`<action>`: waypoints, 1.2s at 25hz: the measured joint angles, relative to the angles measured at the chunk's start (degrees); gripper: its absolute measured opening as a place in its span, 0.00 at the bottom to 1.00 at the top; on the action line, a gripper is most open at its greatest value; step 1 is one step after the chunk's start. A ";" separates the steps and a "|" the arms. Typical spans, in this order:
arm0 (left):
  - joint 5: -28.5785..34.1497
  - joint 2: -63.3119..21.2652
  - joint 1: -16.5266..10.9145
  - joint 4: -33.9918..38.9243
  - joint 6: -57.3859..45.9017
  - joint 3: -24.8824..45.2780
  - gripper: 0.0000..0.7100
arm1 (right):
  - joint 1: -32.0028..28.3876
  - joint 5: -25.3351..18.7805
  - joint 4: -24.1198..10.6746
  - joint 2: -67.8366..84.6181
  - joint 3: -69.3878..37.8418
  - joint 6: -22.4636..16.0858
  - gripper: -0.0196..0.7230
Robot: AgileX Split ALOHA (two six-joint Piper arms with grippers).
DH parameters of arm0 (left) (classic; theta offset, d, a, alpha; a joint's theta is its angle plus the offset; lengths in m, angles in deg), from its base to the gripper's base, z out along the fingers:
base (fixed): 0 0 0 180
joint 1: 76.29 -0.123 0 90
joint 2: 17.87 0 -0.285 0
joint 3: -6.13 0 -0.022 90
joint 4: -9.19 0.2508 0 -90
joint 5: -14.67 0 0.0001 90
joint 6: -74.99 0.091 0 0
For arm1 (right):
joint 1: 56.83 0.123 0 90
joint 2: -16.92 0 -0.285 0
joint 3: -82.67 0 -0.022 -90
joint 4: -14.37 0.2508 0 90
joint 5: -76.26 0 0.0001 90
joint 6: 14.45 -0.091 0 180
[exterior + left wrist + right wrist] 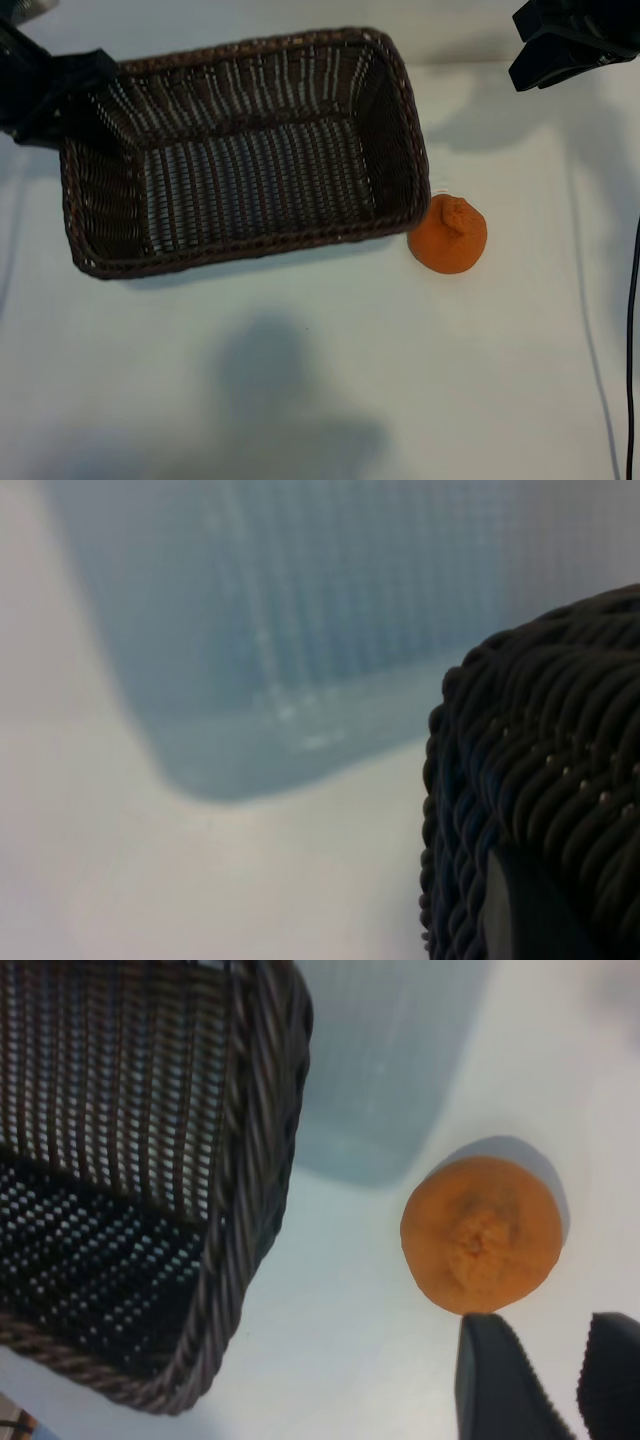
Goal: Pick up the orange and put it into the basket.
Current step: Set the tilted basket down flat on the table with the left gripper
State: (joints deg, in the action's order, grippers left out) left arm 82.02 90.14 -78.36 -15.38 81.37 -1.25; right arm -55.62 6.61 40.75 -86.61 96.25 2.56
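Orange sits on the white tabletop, touching or just off the basket's near right corner, knob up. Basket holds nothing. Right gripper hovers behind and to the right of the orange, jaws parted narrowly, holding nothing. Left gripper is at the basket's far left corner by the rim; jaws part-open, pinching it.
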 joint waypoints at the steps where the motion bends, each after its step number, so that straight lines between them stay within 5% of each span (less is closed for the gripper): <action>1: 0.00 0.23 0.00 -0.21 0.19 -0.64 0.24 | 0.00 0.00 0.00 0.00 0.00 0.00 0.35; 10: 0.00 1.66 0.26 -0.48 1.52 -1.43 0.24 | 0.00 0.00 0.00 0.00 0.00 0.00 0.35; 19: 0.00 4.46 4.00 -0.63 1.52 -1.48 0.24 | 0.00 -0.02 0.35 0.00 0.00 0.00 0.35; 30: 0.00 5.84 4.00 -0.49 1.53 -1.48 0.24 | 0.00 -0.06 0.83 0.00 0.00 -0.05 0.35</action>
State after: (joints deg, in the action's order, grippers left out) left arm 82.02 95.98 -74.36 -15.88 82.89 -2.73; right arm -55.62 6.54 41.59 -86.61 96.25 2.51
